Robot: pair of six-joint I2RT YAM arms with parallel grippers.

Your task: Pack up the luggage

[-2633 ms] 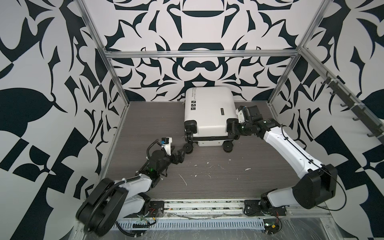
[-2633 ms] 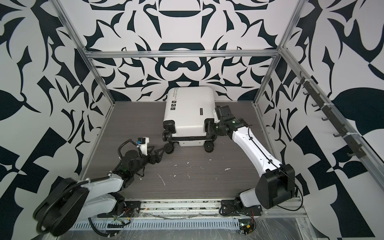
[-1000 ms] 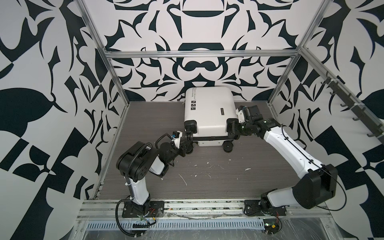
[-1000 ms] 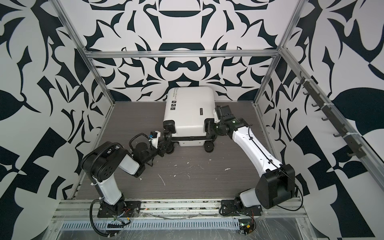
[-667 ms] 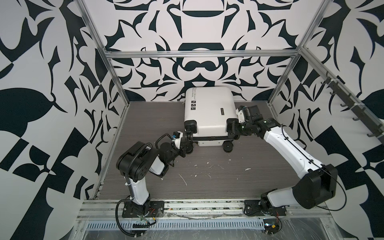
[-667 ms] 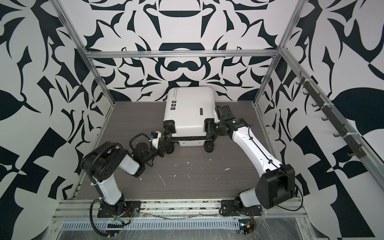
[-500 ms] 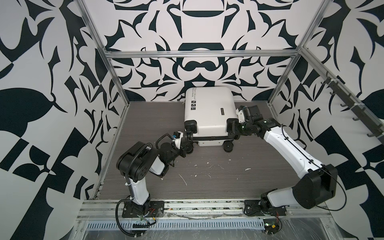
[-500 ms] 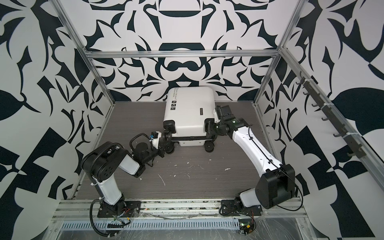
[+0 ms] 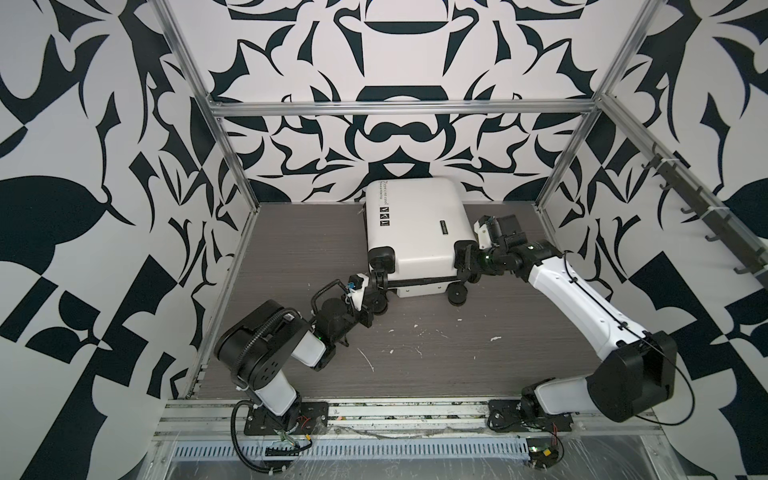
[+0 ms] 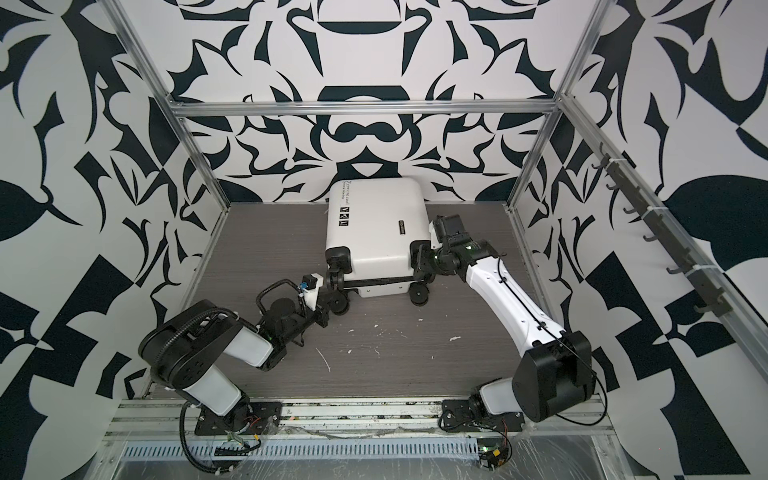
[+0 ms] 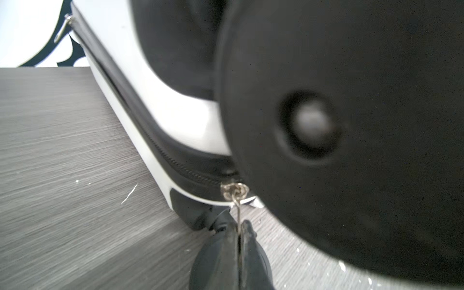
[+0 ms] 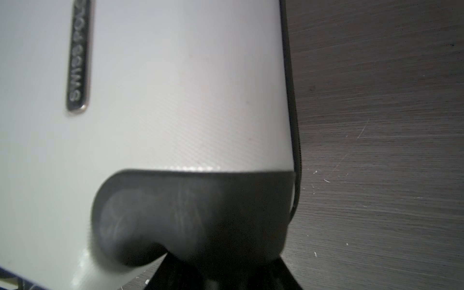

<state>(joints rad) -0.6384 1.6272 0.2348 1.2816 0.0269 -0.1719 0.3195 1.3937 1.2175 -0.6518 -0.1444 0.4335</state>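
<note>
— The left claw (image 11: 239, 228): what has it got?
— It is pinched tight on the thin metal zipper pull (image 11: 238, 212), which hangs from the slider (image 11: 234, 189) at the near left corner of the luggage (image 9: 415, 226). A black spinner wheel (image 11: 351, 125) fills most of the left wrist view, just beside it.
— And the right claw (image 9: 468, 266)?
— Its jaws stand part-way apart, one on each side of the black wheel housing (image 12: 190, 213) at the near right corner, and the housing fills the gap between them.
— Where does the luggage lie?
— Flat on the dark wood-grain table (image 9: 457, 353), in the middle near the back wall in both top views, wheels toward the front. The white shell faces up, with three square stickers (image 9: 384, 216) and a brand plate (image 12: 77, 55). The two shells lie together along the black zipper (image 11: 155, 141).
</note>
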